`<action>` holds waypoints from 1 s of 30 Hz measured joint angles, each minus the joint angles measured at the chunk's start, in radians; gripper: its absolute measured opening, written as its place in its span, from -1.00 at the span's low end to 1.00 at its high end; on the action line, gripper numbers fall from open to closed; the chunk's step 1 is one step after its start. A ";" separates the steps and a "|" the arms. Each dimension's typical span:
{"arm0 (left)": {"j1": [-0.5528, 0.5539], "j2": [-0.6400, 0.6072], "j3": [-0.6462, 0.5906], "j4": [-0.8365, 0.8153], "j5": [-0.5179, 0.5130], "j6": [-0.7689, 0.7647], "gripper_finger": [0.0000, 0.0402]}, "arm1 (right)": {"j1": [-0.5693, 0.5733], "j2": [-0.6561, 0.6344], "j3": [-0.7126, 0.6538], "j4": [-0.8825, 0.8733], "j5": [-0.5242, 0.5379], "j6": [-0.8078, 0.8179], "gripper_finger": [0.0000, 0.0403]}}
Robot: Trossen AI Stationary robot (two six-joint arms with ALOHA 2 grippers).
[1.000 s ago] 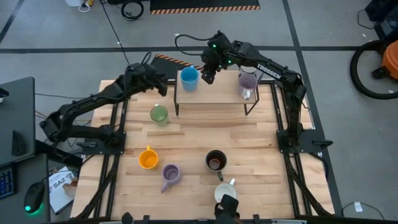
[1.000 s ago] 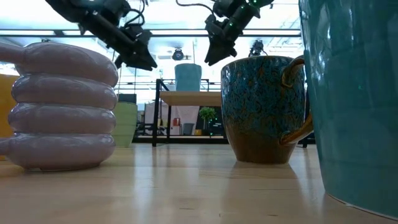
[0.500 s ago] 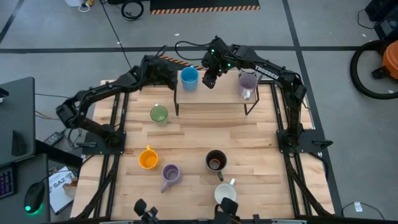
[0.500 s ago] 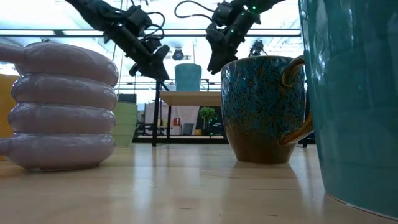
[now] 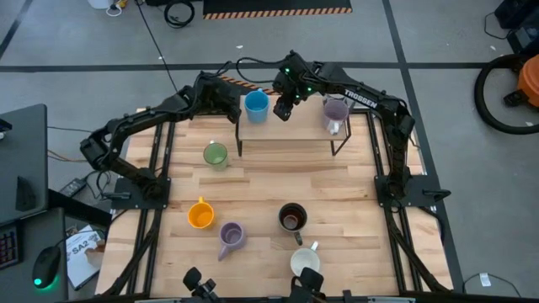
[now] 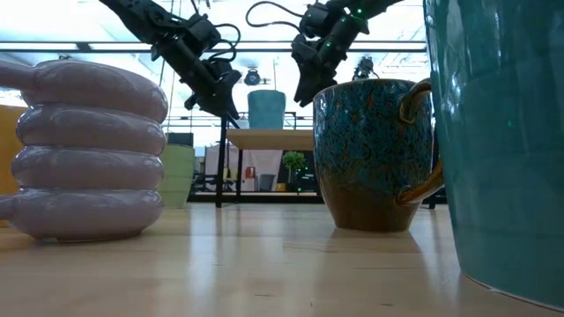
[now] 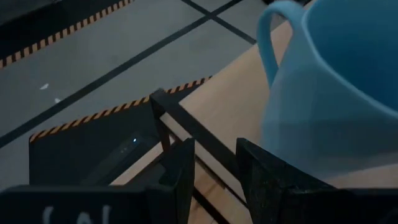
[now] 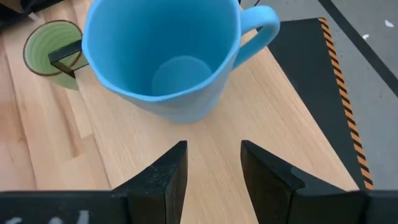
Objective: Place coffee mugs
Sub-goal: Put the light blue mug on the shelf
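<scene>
A blue mug (image 5: 256, 106) stands upright on a raised wooden shelf (image 5: 290, 135) at the table's far side, its handle (image 8: 258, 28) pointing away from the table. A lilac mug (image 5: 335, 112) stands on the same shelf to the right. My left gripper (image 5: 233, 108) hangs open just left of the blue mug (image 7: 336, 93), over the shelf's dark frame corner (image 7: 168, 106). My right gripper (image 5: 282, 108) hangs open just right of the blue mug (image 8: 161, 62), above the shelf board. Neither has anything between its fingers.
On the tabletop stand a green mug (image 5: 215, 155), an orange mug (image 5: 200, 214), a second lilac mug (image 5: 230, 237), a dark brown mug (image 5: 292, 217) and a white mug (image 5: 305, 259). Bare wood lies between the shelf's legs and the near mugs.
My left gripper has swung toward the table's right and far edge, coming in close beside the blue mug, then slowed. My right gripper has sunk a little beside the mug. The mugs have stayed where they were.
</scene>
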State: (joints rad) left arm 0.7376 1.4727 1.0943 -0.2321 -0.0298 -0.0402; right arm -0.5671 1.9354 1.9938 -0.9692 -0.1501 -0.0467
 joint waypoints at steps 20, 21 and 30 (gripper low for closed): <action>-0.021 -0.015 0.000 0.049 -0.011 0.005 -0.39 | 0.013 -0.001 -0.070 0.070 -0.034 -0.016 -0.23; -0.021 -0.015 0.000 0.045 0.000 0.006 -0.39 | 0.012 -0.001 -0.070 0.073 -0.034 -0.016 -0.23; -0.041 -0.014 0.000 0.046 0.070 0.027 -0.39 | 0.009 -0.001 -0.070 0.086 -0.088 -0.051 -0.23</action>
State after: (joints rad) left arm 0.6965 1.4582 1.0939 -0.1864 0.0406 -0.0135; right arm -0.5583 1.9347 1.9240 -0.8828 -0.2384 -0.0977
